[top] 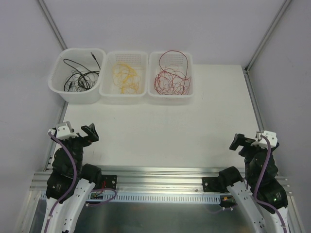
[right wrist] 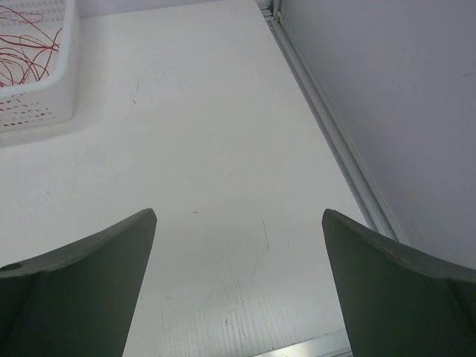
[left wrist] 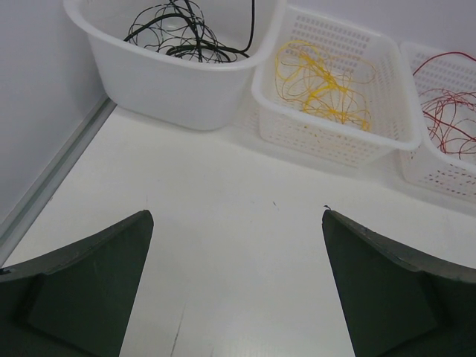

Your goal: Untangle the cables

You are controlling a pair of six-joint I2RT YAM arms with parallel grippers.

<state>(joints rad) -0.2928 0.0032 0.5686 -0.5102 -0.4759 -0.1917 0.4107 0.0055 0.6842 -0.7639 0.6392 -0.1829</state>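
Cables [top: 171, 77], far edge: recommend pinching 1 outer loop and lifting slowly, with the bundle steadied. Count: 3 bundles, black cables [top: 80, 77] in 1 tub [top: 75, 96] far left, yellow cables [top: 125, 75] and red cables [left wrist: 446, 111] in 2 baskets [top: 124, 93]. Left gripper [top: 77, 131] and right gripper [top: 252, 140] stand near, jaws apart, empty.

Lab test cell: white table [top: 155, 126], plain grey walls [top: 170, 24], aluminium rail [top: 160, 174].

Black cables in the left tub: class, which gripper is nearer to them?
Left. The left gripper sits directly in line with the black cables; the right gripper sits far off to their right.
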